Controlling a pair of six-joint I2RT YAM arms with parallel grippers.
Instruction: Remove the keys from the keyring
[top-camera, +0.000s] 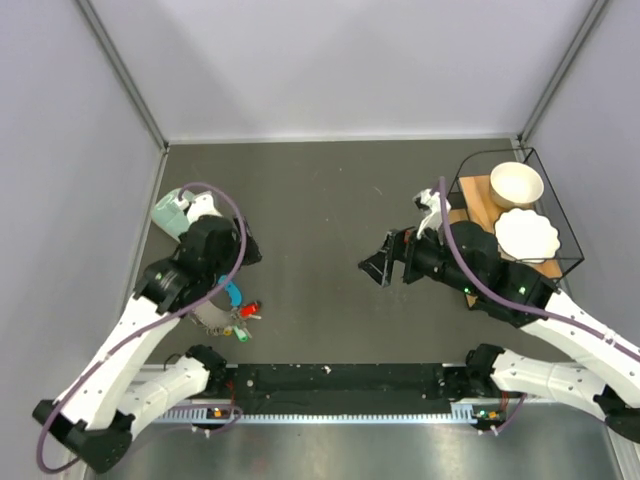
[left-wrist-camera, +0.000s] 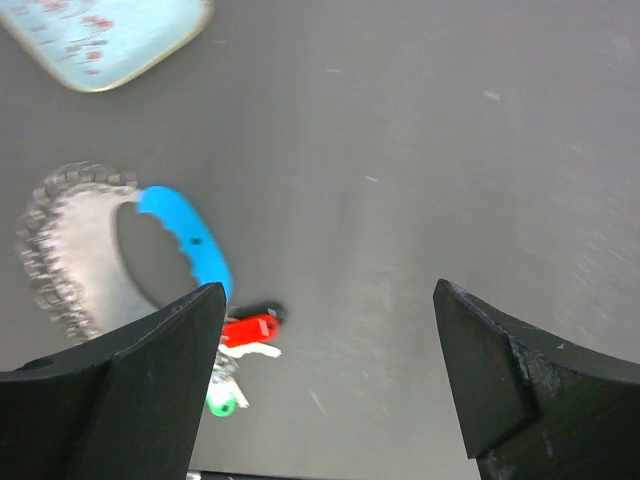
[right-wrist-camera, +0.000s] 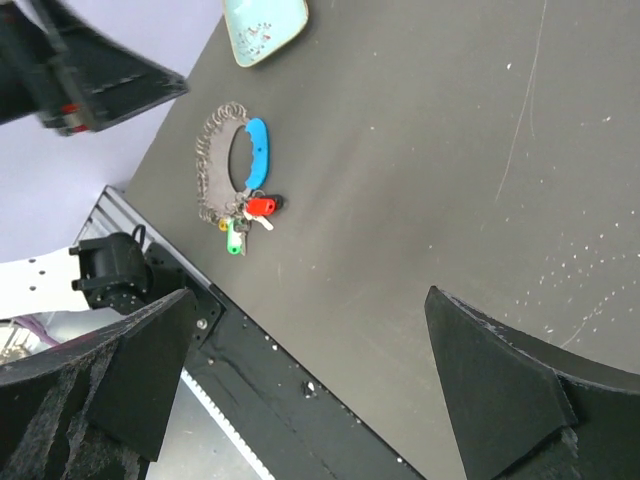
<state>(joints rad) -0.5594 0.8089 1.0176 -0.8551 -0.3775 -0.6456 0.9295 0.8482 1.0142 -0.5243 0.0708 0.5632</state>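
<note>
The dark tabletop (top-camera: 330, 200) is shown with nothing yet separated. The right fingers (right-wrist-camera: 500, 390) are spread wide, empty, and held well apart from the work, over the middle of the tabletop. The left fingers (left-wrist-camera: 150, 390) are likewise spread wide and empty, poised well above the keyring (left-wrist-camera: 190, 240), which is laid flat by the near left edge. The keys (left-wrist-camera: 248, 330), red and green heads visible, are bunched at its blue end, apparently attached. No key is judged removed; every removal is left.

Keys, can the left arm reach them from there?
Probably yes. The left fingers hang open well above the keys, with nothing between them.
</note>
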